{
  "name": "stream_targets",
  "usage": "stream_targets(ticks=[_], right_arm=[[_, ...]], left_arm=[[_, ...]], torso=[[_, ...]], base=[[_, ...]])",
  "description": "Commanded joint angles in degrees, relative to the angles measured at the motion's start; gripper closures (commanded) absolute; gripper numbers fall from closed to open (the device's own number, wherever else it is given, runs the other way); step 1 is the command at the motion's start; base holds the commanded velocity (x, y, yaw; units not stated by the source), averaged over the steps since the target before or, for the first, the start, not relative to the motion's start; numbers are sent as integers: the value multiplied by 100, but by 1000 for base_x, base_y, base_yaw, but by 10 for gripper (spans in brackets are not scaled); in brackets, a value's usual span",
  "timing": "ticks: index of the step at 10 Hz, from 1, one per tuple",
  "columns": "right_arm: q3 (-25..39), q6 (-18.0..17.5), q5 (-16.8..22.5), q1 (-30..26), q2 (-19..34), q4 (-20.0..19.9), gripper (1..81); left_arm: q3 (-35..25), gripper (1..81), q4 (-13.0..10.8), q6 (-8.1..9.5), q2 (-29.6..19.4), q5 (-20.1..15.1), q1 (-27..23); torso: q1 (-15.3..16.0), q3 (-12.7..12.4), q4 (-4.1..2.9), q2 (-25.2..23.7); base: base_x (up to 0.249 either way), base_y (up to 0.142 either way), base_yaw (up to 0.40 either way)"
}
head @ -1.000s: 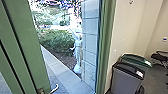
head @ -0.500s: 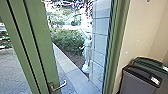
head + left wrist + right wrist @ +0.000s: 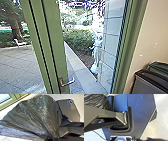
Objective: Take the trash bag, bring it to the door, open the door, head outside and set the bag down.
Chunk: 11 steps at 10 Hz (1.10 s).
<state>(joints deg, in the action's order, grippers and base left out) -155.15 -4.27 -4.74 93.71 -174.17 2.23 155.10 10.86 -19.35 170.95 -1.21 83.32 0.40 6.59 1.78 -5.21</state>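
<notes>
green door, pale wall, and a trash bag [image 3: 37, 115] bunched in my left gripper [image 3: 50, 139]

the head view gives me what the wrist views can't: a green door [image 3: 56, 45] with a metal lever handle [image 3: 67, 82], a pale wall [image 3: 150, 37] to the right, and a grey bin [image 3: 147, 85] in front of a green-lidded bin [image 3: 160, 67] in the corner. past the door it shows paving [image 3: 20, 65], a white chair [image 3: 20, 44] near a tree [image 3: 16, 25], a hedge [image 3: 80, 40] and a white statue [image 3: 96, 50]

the left wrist view has the dark plastic fanning out from my left gripper, closed on its gathered folds, with floor around it. from the right wrist view i get another stretch of the bag, near my own body; how far open my right gripper is, or whether it has hold of anything, i cannot tell
</notes>
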Motion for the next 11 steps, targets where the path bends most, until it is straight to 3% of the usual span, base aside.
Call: stream_targets(ticks=[1,11], right_arm=[[285,22,228,-93,187,120,10],[258,14,228,-93,152,120,10]], left_arm=[[-313,811,-32,-25,-253,-301,-259],[-296,811,-49,-17,-236,-319,-242]], torso=[[0,0,0,0],[0,0,0,0]], base=[[0,0,341],[0,0,338]])
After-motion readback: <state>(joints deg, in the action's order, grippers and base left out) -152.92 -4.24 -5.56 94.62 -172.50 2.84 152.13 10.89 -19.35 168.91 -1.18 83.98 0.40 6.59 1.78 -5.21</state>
